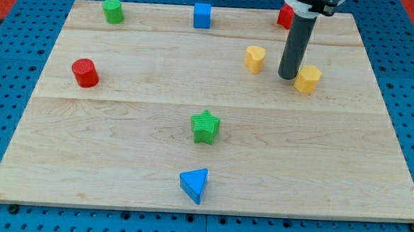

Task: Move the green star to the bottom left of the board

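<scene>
Sitting a little below the middle of the wooden board (121,126), the green star (206,126) is the landmark for everything else. It lies flat with one point aimed at the view's top; it has no real long axis, being about as wide as it is tall. It is well apart from every other block and from the rod.

Far to the star's left and somewhat above it stands a red cylinder (85,73). Higher still, up and to the left of the star near the board's top edge, is a green cylinder (113,10). Just below the star, close to the board's bottom edge, lies a blue triangle (195,184). Straight above the star, at the top edge, is a blue cube (202,15).

Up and to the star's right sits a yellow block (255,58), its shape hard to make out, perhaps a heart. Further right comes the dark rod; my tip (288,77) rests on the board just beside a second yellow block (308,78), apparently touching its left side. The rod carries nothing, having no jaws at all. At the top edge above it, a red block (285,16) is partly hidden behind the rod, so its shape cannot be told. The arm above the rod is cut off by the view's top.
</scene>
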Robot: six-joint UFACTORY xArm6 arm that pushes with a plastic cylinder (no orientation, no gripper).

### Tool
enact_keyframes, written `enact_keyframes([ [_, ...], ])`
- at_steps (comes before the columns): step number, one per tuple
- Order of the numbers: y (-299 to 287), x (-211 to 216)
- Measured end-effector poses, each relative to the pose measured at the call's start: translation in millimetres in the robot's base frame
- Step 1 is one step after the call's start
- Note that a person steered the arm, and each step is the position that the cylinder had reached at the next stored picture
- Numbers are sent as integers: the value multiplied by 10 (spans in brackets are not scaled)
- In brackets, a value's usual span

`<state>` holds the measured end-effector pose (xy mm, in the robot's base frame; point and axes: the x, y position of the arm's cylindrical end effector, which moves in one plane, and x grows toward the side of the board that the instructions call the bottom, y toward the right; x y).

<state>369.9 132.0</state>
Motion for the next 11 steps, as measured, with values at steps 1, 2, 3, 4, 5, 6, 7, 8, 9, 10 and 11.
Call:
enact_keyframes([
  [1,0,-2],
  [2,0,-187],
  [3,-91,-289],
  [4,-460,-289],
  [5,-595,-464],
  [6,-595,-630],
  [7,-595,-805],
  [8,-594,-917],
  [9,-594,-848],
  [10,-594,-480],
  [11,-594,-35],
])
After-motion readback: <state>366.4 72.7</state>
